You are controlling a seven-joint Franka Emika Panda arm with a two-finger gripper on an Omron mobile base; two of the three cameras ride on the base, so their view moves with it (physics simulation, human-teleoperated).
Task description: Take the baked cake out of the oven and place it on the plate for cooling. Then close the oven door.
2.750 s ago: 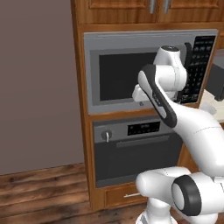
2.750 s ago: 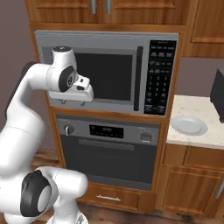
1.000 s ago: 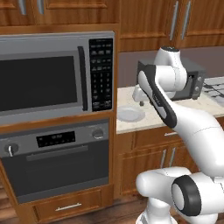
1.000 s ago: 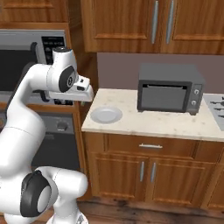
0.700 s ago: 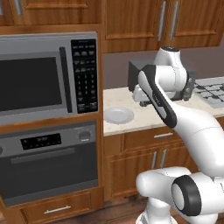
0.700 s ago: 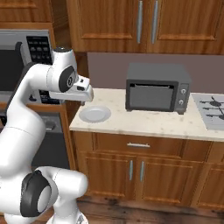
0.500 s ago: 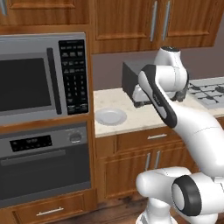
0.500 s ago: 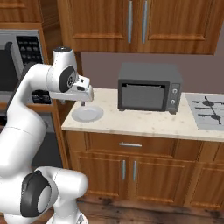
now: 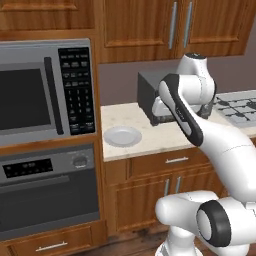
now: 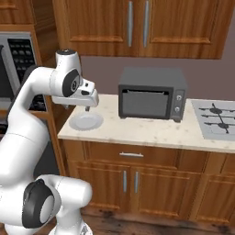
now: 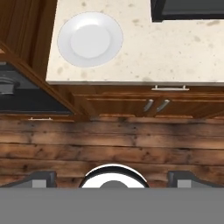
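Hand view: the claw [image 11: 113, 177] has its two dark tips set wide apart with nothing between them, so it is open and empty. It looks down on wooden floor just short of the plate [image 11: 89, 39].
Claw, from the right base view: it hangs above the floor short of the plate [image 10: 86, 121], clear of it.
Plate: bare, lying flat on the pale desk [image 10: 151, 131] at its end nearest the oven.
Oven [image 9: 47, 192]: below and beside the plate, across the desk's end, under the microwave [image 9: 45, 92].
Oven door [image 9: 45, 202]: upright and closed.
Cake: judged to sit behind that closed door, since the plate carries nothing.
Toaster oven [image 10: 152, 100]: behind the plate, further along the desk.
Change: both base views have slid as a whole, so the base has driven sideways. A few seconds ago the oven faced it squarely; now the plate and desk do. Nothing on the desk has itself moved.
Meaning: no task step is done yet. The robot has drifted off the oven and will likely need to return to open it.
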